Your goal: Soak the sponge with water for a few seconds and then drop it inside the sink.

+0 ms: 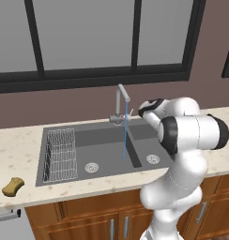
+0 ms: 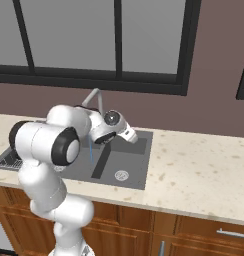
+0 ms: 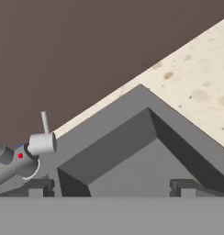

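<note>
The yellow-brown sponge (image 1: 13,186) lies on the counter's front left part, left of the sink (image 1: 100,140) and far from the arm. A thin pale-blue stream of water (image 1: 125,138) falls from the silver faucet (image 1: 120,101) into the left basin, just left of the divider. My gripper (image 2: 130,135) hangs over the back of the right basin, right of the faucet. In the hand view it (image 3: 111,189) is open with nothing between its fingertips (image 3: 38,187), and it looks into the basin's back corner (image 3: 132,156), with the faucet's handle (image 3: 38,144) at the left.
A wire rack (image 1: 60,154) fills the left part of the left basin. Round silver drains (image 1: 91,167) sit in both basins. Speckled counter (image 2: 194,165) stretches right of the sink. A dark wall and window frame stand behind.
</note>
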